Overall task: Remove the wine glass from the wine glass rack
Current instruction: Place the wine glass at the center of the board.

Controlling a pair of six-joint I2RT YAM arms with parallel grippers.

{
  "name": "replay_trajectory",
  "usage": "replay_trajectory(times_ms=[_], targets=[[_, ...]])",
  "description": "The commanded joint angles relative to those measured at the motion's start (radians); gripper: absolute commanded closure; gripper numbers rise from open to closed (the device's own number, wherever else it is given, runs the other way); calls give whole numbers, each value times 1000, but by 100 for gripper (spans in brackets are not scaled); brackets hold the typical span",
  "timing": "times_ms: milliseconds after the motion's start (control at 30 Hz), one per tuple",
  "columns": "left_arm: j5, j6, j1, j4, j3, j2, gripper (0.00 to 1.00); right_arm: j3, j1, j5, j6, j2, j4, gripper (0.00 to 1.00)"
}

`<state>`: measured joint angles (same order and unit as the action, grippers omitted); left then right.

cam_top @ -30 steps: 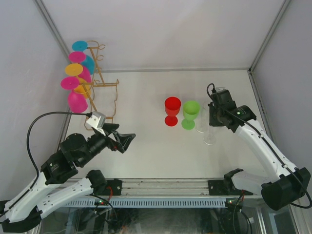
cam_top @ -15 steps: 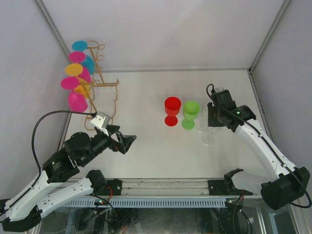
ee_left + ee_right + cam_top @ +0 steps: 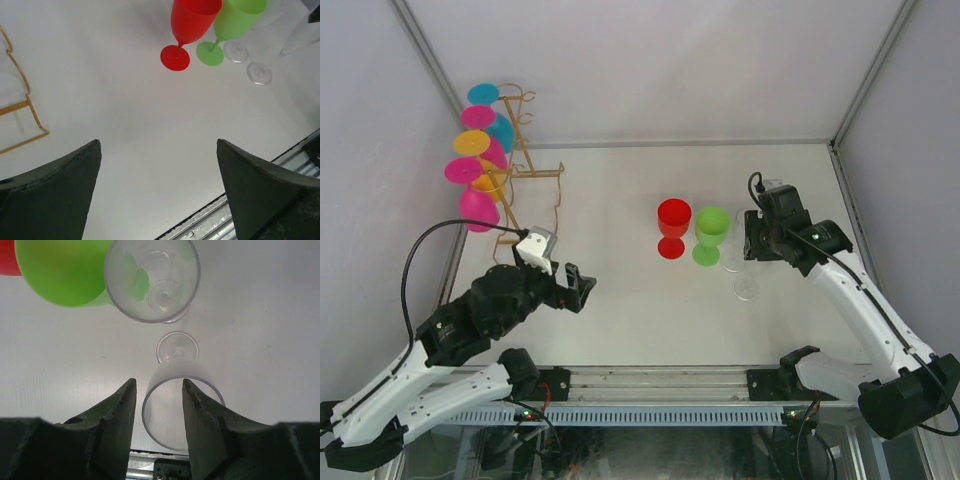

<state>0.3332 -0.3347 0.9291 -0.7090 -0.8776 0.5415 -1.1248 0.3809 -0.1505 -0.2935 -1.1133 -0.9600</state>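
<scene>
Desk (image 3: pixel 620 320): white, bears everything here.
Wine glass rack (image 3: pixel 525 170): far-left corner, with pink, yellow and blue glasses (image 3: pixel 478 150) hung on its hooks.
Left pincer (image 3: pixel 575 287): fingers wide apart, empty, hovering near the rack's base.
Right pincer (image 3: pixel 159 382): fingers parted loosely around the clear wine glass (image 3: pixel 165 412), which stands off the rack, foot on the desk, beside the green glass (image 3: pixel 711 232).
Step, by my reading: releasing the glass.
Next: lift straight up and brush nothing.

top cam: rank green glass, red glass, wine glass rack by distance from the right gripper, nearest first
From the right gripper, in the top view:
1. green glass: just to its left, mid-table.
2. red glass: next over, on the green one's left.
3. wine glass rack: far left, by the back-left wall.
</scene>
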Motion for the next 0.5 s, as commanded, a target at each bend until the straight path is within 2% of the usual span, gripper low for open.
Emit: replay_trajectory(times_ms=[0, 200, 300, 467], targets=[[68, -39, -5, -18, -52, 36, 0, -48, -4, 8, 25, 34, 23, 59], [151, -79, -26, -46, -34, 99, 0, -92, -4, 100, 36, 61, 21, 54], [96, -105, -130, -53, -20, 135, 0, -104, -4, 100, 39, 89, 31, 49], [39, -147, -269, -19, 33, 150, 0, -151, -4, 103, 38, 143, 34, 47]])
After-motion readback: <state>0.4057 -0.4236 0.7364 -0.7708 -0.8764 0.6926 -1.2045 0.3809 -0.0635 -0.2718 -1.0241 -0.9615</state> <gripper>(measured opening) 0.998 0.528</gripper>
